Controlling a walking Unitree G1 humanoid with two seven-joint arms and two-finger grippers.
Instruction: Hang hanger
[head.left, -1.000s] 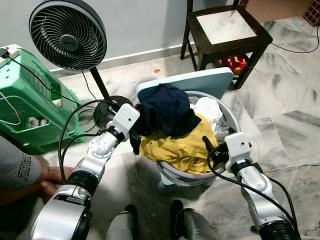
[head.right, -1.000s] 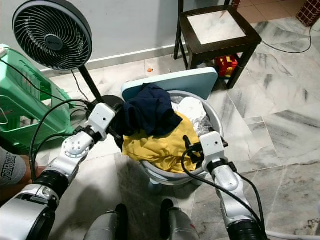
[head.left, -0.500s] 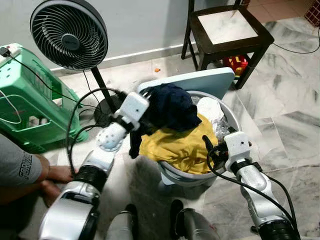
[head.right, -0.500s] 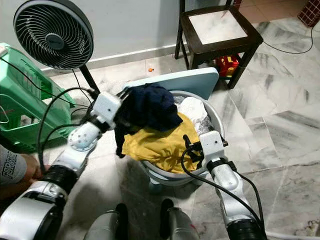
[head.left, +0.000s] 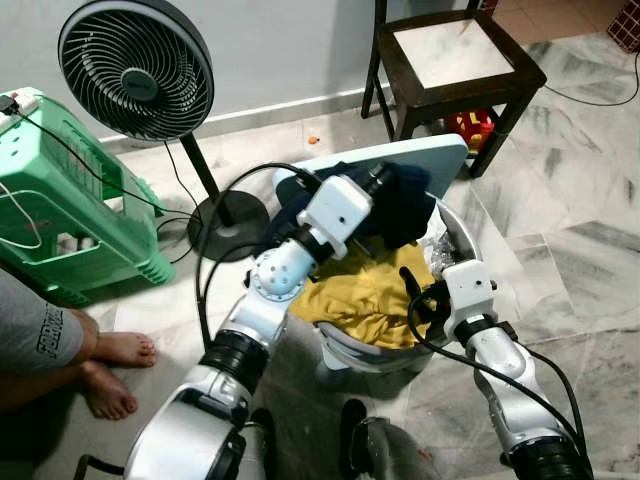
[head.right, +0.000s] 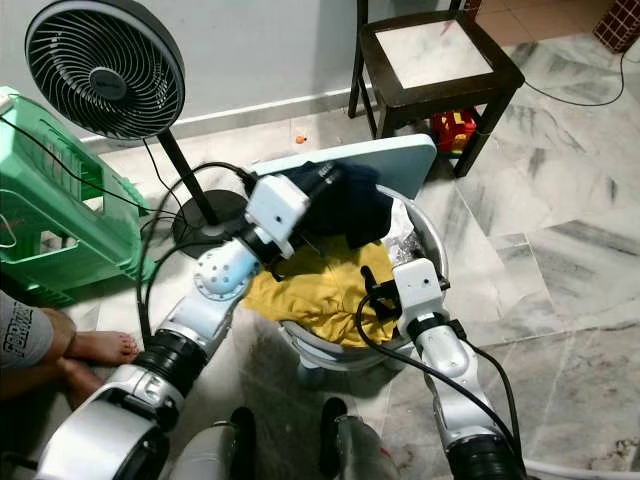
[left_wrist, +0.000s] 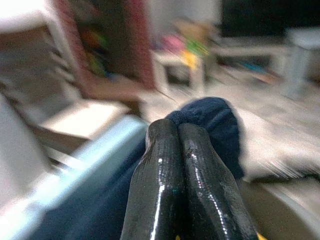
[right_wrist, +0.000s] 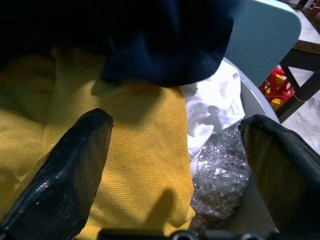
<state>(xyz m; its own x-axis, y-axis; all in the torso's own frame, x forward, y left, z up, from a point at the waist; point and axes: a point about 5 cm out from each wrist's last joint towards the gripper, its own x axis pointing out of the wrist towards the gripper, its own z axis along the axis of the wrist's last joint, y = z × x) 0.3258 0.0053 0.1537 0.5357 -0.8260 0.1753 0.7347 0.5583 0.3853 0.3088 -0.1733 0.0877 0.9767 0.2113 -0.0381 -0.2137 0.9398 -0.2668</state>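
A grey laundry basket stands on the marble floor in front of me, holding a yellow garment, a white cloth and a navy garment. My left gripper reaches across the basket's back and is shut on the navy garment, holding it up against a light blue board. In the left wrist view the two fingers press together with navy cloth at their tips. My right gripper stands open at the basket's front right, just above the yellow garment.
A standing fan and a green plastic crate are on the left, with cables trailing on the floor. A dark wooden stool with a red toy under it stands behind the basket. A person's bare feet rest at the lower left.
My left arm has swung from the basket's left side up and to the right, carrying the navy garment across to the back by the blue board. The right gripper has stayed put.
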